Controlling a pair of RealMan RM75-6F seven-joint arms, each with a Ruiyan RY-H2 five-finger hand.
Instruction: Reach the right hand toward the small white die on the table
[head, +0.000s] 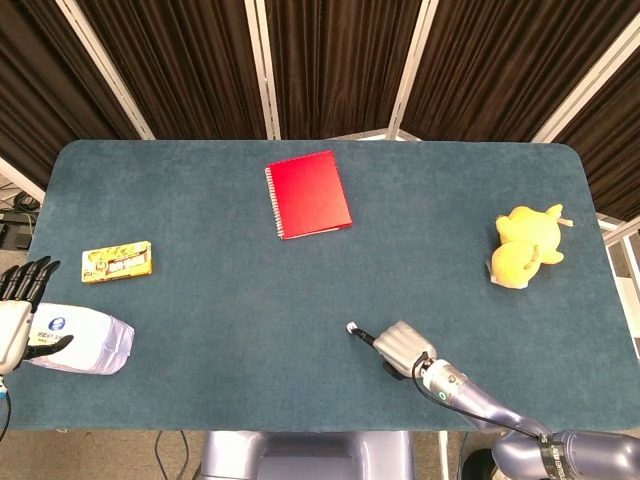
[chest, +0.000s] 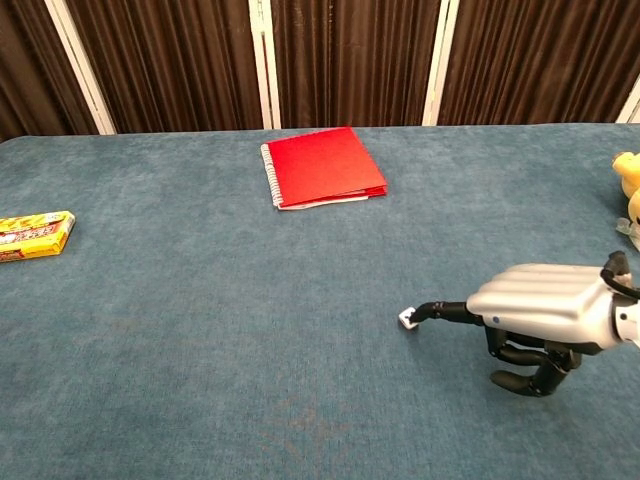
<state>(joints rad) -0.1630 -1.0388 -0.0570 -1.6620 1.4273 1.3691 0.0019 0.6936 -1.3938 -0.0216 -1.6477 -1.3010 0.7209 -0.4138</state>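
Observation:
The small white die (chest: 407, 319) lies on the blue table near its front edge, also seen as a speck in the head view (head: 351, 327). My right hand (chest: 545, 305) sits low just right of it, one finger stretched out with its tip touching the die and the other fingers curled under the palm. The head view shows the same hand (head: 403, 346) with its arm running off to the lower right. My left hand (head: 17, 305) is at the far left edge, fingers spread, with its thumb against a white plastic packet (head: 82, 343).
A red spiral notebook (head: 307, 193) lies at the back centre. A yellow snack box (head: 117, 261) is at the left and a yellow plush toy (head: 525, 245) at the right. The blue table cloth (head: 230, 300) is bare between them.

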